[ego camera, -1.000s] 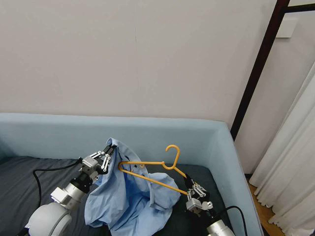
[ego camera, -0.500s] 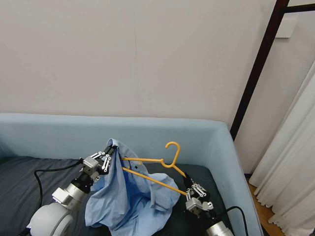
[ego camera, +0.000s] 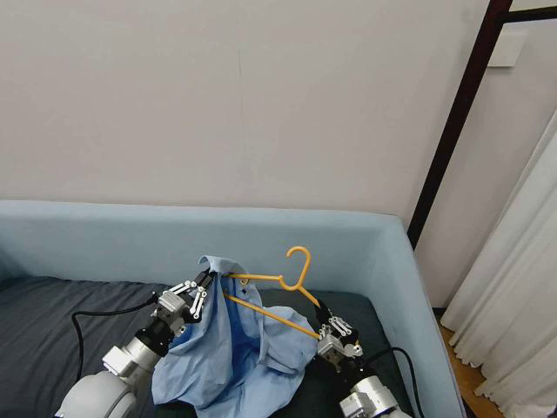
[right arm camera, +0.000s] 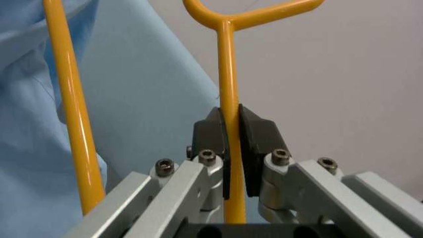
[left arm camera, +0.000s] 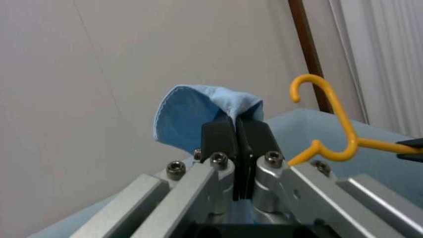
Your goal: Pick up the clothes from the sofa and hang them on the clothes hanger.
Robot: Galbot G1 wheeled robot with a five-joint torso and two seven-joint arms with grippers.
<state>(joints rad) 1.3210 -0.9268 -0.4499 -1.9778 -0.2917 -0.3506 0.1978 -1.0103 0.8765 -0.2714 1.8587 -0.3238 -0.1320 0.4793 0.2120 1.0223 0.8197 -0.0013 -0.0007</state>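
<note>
Left hand [ego camera: 198, 287] clamped shut on blue shirt [ego camera: 235, 348] collar, raised above sofa [ego camera: 87, 239]. Right hand [ego camera: 332, 327], closed, pinches orange hanger [ego camera: 278, 318] sloping arm below the hook; hanger's left end apparently inside shirt.

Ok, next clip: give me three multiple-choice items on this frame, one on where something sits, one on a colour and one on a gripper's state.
1. Where does the right gripper hold the hanger?
A) on the hook
B) on a sloping rod below the hook
C) nowhere, it hovers apart

2. What colour is the hanger?
A) orange-yellow
B) white
C) black

3. What state is the left gripper in?
A) open above the cushion
B) shut on the shirt
C) shut on the hanger

Answers:
1 B: the right wrist view shows it clamped on the rod that runs up to the hook's base.
2 A: the rods are orange-yellow in every view.
3 B: the left wrist view shows blue cloth pinched in it.
</note>
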